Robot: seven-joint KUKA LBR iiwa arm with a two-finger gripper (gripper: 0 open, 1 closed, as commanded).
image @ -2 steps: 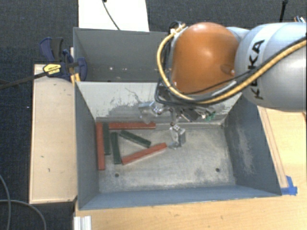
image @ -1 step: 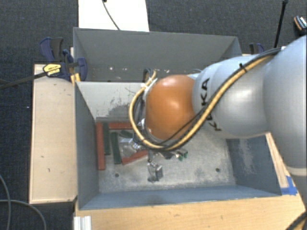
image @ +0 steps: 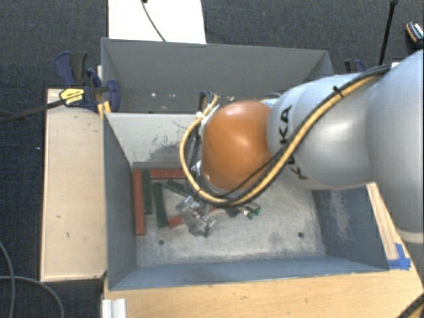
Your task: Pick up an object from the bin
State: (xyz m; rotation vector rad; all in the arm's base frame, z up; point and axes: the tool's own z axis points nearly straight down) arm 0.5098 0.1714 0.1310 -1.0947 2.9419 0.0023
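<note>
the tool (image: 199, 222) is seen low inside the grey metal bin (image: 285, 236), below the arm's orange cover (image: 235, 144), at the left-centre of the floor. it is set at the right edge of a small heap of sticks lying against the left wall. nearest to it are a small red piece (image: 173, 222) just beside it and a dark green stick (image: 161, 209) a little further left. a long red bar (image: 140, 203) is laid along the wall beyond these, and a small green piece (image: 252, 211) lies apart on the right.

whether the tool is wide or narrow cannot be told, and nothing can be made out as held. the step in hand is judged to be the descent and grasp attempt at the edge of the heap. next, a firm closing on one piece is called for, then a straight lift clear of the neighbouring sticks.
</note>
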